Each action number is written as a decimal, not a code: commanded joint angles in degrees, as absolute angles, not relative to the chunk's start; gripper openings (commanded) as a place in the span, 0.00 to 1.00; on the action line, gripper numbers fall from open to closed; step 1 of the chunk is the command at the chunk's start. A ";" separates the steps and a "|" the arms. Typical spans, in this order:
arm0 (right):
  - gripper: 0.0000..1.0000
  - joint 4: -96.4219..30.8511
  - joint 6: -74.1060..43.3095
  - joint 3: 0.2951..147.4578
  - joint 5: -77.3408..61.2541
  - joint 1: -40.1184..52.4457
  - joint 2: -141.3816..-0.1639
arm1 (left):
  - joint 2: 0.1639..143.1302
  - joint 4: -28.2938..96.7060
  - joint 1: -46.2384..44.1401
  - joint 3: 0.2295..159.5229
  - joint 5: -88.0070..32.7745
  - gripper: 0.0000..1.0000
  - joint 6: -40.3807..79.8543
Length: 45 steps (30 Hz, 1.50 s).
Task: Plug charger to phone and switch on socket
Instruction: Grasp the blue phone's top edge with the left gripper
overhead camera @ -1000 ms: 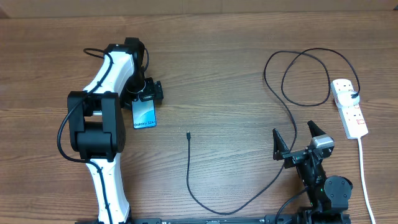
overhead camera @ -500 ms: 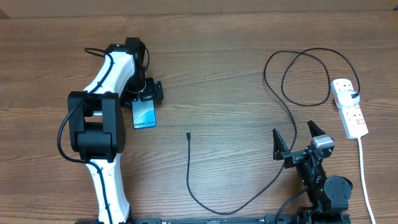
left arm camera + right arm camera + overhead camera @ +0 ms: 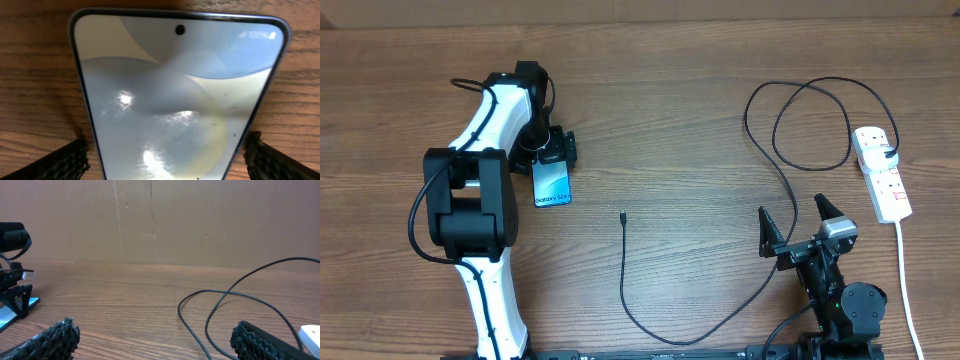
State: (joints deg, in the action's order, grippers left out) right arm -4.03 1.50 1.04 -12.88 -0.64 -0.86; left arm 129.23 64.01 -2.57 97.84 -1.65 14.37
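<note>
the charger (image 3: 624, 262) sprawls loose over the counter (image 3: 700, 60), tip unplugged; the socket (image 3: 882, 175) sits far right, untouched; the phone (image 3: 552, 183) lies left. the left tool (image 3: 167, 162) straddles it, jaws wide, not visibly clamped; the right tool (image 3: 791, 210) gapes empty. every step is left to do.

The left arm (image 3: 490, 120) is built of white shell links joined by bulky black motor housings, with a thin black cable (image 3: 466, 84) looping along it. The right arm (image 3: 860, 305) is all black, apart from a small silver-grey block (image 3: 838, 228) at its wrist. Its fingers (image 3: 55, 337) are black with a coarse, knobbly texture.
</note>
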 commanded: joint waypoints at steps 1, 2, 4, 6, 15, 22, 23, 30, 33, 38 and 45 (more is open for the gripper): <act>1.00 -3.70 1.58 0.47 -12.53 -0.34 -0.49 | 134.63 62.96 -1.41 94.28 -1.63 0.92 12.16; 1.00 -3.70 1.58 0.47 -12.53 -0.34 -0.49 | 134.63 62.96 -1.41 94.28 -1.06 0.90 12.21; 1.00 -3.70 1.58 0.47 -12.53 -0.34 -0.49 | 134.63 62.96 -1.41 94.28 -1.06 0.89 12.21; 1.00 -3.70 1.58 0.47 -12.53 -0.34 -0.49 | 134.63 62.96 -1.43 94.26 -1.41 0.89 12.23; 1.00 -3.70 1.58 0.47 -12.53 -0.34 -0.49 | 134.63 62.92 -2.66 94.26 -1.50 0.77 12.23; 1.00 -3.70 1.58 0.47 -12.53 -0.34 -0.49 | 134.54 63.00 -2.76 94.30 -1.50 0.64 12.16; 1.00 -3.70 1.58 0.47 -12.53 -0.34 -0.49 | 134.45 63.18 -2.76 94.35 -1.50 0.64 12.19; 1.00 -3.70 1.58 0.47 -12.53 -0.34 -0.49 | 134.13 66.04 -2.70 96.84 -1.58 0.64 12.23; 1.00 -3.70 1.58 0.47 -12.53 -0.34 -0.49 | 134.10 67.83 -2.68 98.87 -2.61 0.64 12.19; 1.00 -3.70 1.58 0.47 -12.53 -0.34 -0.49 | 134.02 70.06 -2.66 102.41 -6.20 0.64 11.75; 1.00 -3.70 1.58 0.47 -12.53 -0.34 -0.49 | 132.64 70.50 -2.66 104.64 -11.22 0.64 9.78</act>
State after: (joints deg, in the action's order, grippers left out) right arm -4.03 1.48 1.04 -12.86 -0.64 -0.86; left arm 131.61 70.61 -2.26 103.02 -6.70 11.86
